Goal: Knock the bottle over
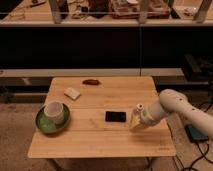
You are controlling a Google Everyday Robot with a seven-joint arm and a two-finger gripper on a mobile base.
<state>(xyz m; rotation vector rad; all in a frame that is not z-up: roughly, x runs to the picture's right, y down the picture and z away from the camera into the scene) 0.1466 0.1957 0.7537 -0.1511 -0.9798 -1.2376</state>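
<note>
Camera view — bottle (139,113) against pincer (136,122)

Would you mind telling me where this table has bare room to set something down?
The front strip of the table is bare. So is the middle, between the white mug on its green plate and the black item. The right side is crowded: the end effector is at the tilted bottle.

Wooden table (100,142), tool (136,123) (right), dark shelving (100,45)
</note>
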